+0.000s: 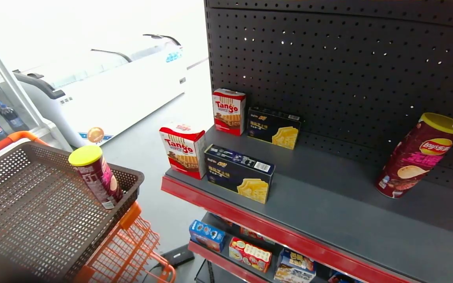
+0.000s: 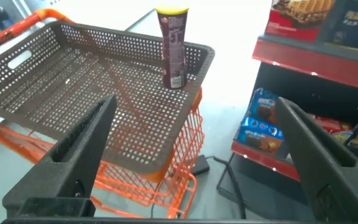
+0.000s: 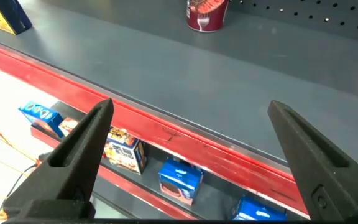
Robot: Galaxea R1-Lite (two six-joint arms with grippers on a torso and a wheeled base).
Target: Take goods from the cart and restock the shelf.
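The dark red cardboard tube of chips with a yellow plastic lid (image 1: 96, 179) stands upright in the brown perforated plastic basket (image 1: 34, 204), close to the corner that faces the shelf. I judge it light, stiff but easy to dent, and rather smooth. I would take it around the middle of the body, below the lid, with moderate pressure.

My left gripper (image 2: 194, 106) has its fingers spread wide. The tube is well apart from it, ahead across the basket.

My right gripper (image 3: 191, 107), also spread and holding nothing, hangs before the red front edge of the grey metal shelf (image 3: 241, 68), where a second similar tube (image 1: 417, 157) stands.
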